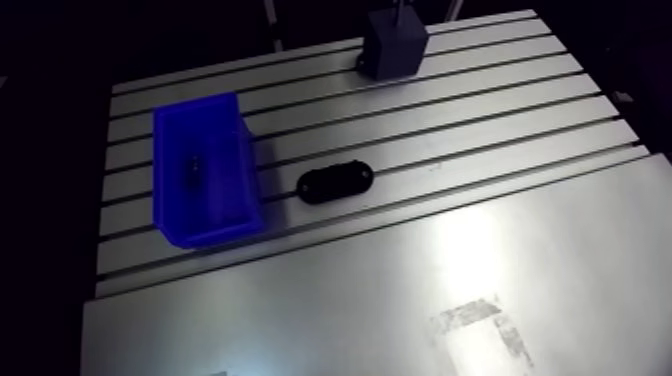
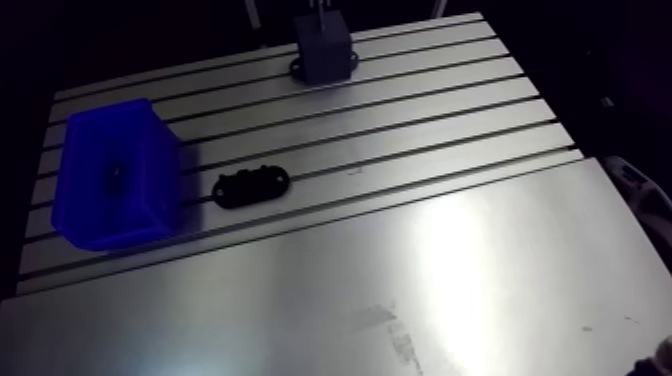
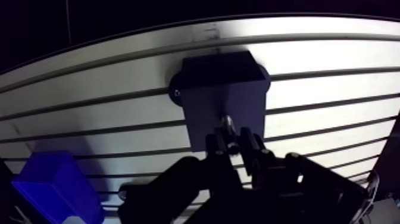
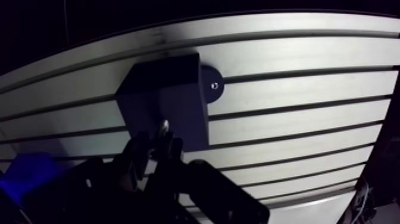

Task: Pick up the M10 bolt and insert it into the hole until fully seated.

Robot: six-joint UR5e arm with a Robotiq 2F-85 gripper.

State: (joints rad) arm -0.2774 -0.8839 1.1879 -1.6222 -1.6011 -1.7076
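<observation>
Between the fingertips of the gripper (image 3: 232, 144): M10 bolt (image 3: 227, 124), jaws clamped on it, bright end poised over the dark block (image 3: 220, 83) at the far end of the table (image 1: 480, 130). Pickup looks done. Hole hidden, so depth unclear; insertion and seating probably remain. Blue bin (image 1: 210, 230) and black oval plate (image 1: 335, 182) lie close together, not touching.

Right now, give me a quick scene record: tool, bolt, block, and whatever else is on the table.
table: slotted aluminium
dark block: stands near the table's far edge
bolt: over the dark block, seating cannot be told
tool: shut on bolt
hole: not visible
blue bin: apart from the block, small dark item inside
black oval part: flat on the table beside the bin, not touching
</observation>
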